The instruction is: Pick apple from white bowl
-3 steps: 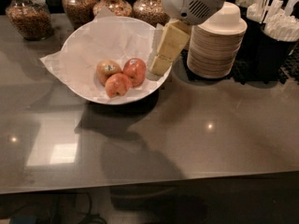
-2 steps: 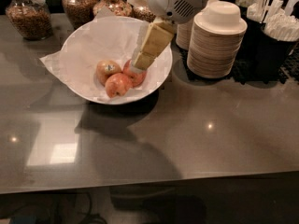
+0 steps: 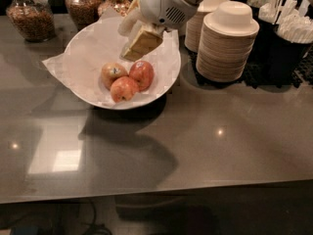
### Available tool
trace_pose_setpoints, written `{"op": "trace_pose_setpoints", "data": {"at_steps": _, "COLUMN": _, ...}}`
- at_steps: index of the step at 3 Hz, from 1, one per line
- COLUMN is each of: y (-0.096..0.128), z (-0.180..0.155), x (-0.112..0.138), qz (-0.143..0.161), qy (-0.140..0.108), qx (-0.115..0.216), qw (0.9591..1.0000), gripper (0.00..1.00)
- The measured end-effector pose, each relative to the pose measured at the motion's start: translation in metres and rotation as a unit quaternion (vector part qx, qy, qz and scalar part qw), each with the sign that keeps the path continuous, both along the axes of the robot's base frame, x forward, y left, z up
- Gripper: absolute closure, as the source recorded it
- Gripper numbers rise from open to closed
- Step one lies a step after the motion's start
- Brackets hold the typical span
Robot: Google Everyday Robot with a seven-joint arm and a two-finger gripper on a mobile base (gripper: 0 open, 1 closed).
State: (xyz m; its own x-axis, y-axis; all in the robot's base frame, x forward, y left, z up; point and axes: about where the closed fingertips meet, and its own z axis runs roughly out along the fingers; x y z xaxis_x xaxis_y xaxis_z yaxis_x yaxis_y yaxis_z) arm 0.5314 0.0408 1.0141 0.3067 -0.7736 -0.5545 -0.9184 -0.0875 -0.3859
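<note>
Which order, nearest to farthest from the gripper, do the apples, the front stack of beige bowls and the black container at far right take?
1. apples, in the white bowl, just below the gripper.
2. front stack of beige bowls, to the right.
3. black container, far right.

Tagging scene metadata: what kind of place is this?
Likely an office snack counter: stacks of disposable bowls, snack jars, a white bowl of apples. The pincer hangs over that bowl.
</note>
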Motion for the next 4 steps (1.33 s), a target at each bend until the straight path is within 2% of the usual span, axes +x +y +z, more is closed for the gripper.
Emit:
{"op": "trace_pose_setpoints", "data": {"at_steps": 1, "y": 0.006, "z": -0.018, "x": 0.009, "qz": 0.003, "qy": 0.016, "qx": -0.009, "qw": 0.9998, "gripper": 0.49}}
{"op": "trace_pose_setpoints", "data": {"at_steps": 2, "y": 0.01, "z": -0.041, "x": 0.019, "qz": 0.001, "qy": 0.036, "qx": -0.023, "qw": 0.9991, "gripper": 0.42}}
{"op": "trace_pose_setpoints", "data": {"at_steps": 3, "y": 0.011, "z": -0.063, "x": 0.028, "qz": -0.003, "qy": 0.057, "qx": -0.035, "qw": 0.9978, "gripper": 0.39}}
{"op": "trace_pose_setpoints", "data": {"at_steps": 4, "y": 0.011, "z": -0.078, "x": 0.033, "qz": -0.007, "qy": 0.07, "qx": -0.044, "qw": 0.9965, "gripper": 0.39}}
